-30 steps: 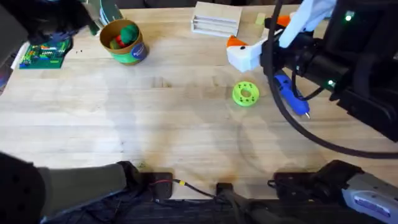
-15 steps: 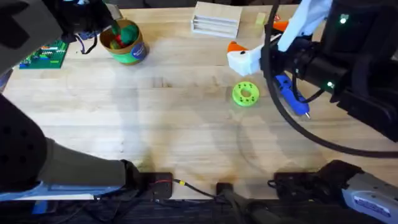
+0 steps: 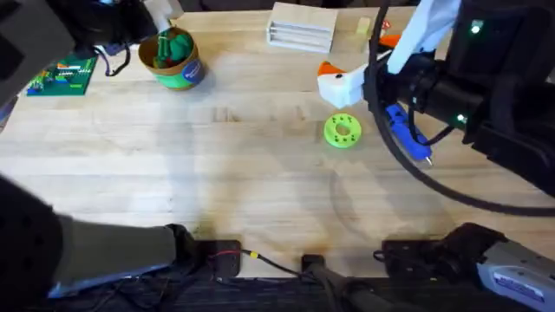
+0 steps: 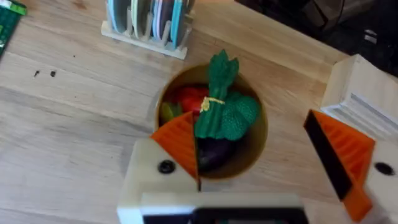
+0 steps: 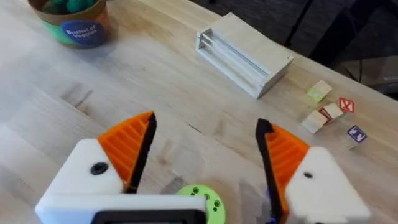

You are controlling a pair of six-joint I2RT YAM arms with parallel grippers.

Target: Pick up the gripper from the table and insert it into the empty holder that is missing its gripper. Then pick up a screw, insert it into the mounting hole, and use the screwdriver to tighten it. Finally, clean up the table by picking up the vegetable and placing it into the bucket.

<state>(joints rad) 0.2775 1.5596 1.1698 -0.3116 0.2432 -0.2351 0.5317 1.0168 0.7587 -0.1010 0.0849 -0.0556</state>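
At the far left of the table (image 3: 260, 182), the bucket (image 3: 173, 59) is seen standing upright, with a green vegetable (image 3: 178, 43) resting inside it. In the left wrist view the same bucket (image 4: 255, 134) is seen from above: the leafy green vegetable (image 4: 225, 106) lies across a red item (image 4: 189, 98) and a dark one, its stalk end reaching over the rim. The left gripper (image 4: 267, 155) is held just above the bucket with its jaws spread wide and nothing between them; one orange pad overlaps the bucket's rim, the other is off to the side beside a pale wooden block (image 4: 364, 93). A rack of coloured discs (image 4: 149, 22) is seen just beyond the bucket.

At the right of the table, the right gripper (image 5: 205, 155) is held over the wood with its jaws wide open and empty. Between them, the edge of a flat green disc with holes (image 5: 202, 199) is seen below. In the overhead view the green disc (image 3: 342, 131) lies near the middle right, and the blue screwdriver (image 3: 408, 134) lies just to its right on the table, partly crossed by a black cable. A white mount with an orange tip (image 3: 338, 81) is seen just beyond the disc. The wooden block (image 3: 302, 26) rests at the far edge, and a green circuit board (image 3: 59, 76) lies at the far left.
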